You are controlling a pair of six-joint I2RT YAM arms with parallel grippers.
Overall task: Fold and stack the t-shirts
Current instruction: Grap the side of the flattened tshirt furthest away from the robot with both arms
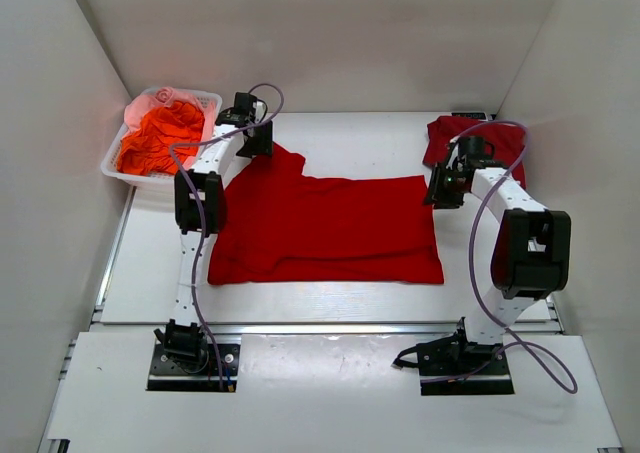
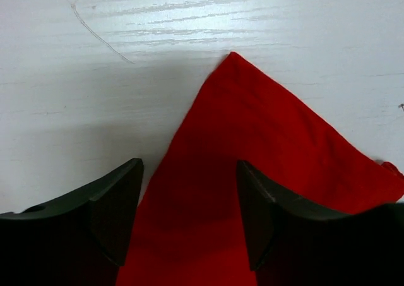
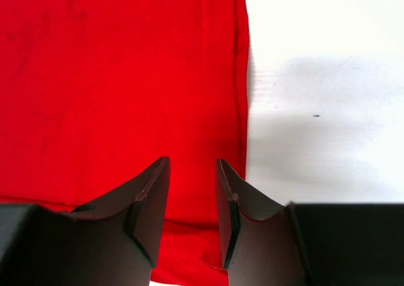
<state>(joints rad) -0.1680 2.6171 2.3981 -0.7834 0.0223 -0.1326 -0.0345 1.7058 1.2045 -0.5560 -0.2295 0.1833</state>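
White walls close in a pale worktop (image 1: 330, 298) on three sides. A deep-red t-shirt (image 1: 330, 228) lies spread flat in its middle, hem to the right, with one sleeve (image 1: 280, 163) pointing to the far left. The left hand (image 1: 258, 138) hangs over that sleeve's tip, its jaws wide apart and holding nothing; its own camera shows the cloth's pointed corner running between the fingers (image 2: 120, 204). The right hand (image 1: 440, 191) sits over the shirt's right edge, jaws a narrow gap apart above the hem, not touching the cloth. A second red t-shirt (image 1: 450, 138) lies folded in the far right corner. At the far left stands a white lattice basket (image 1: 115, 168) holding crumpled orange-red cloth (image 1: 160, 143).
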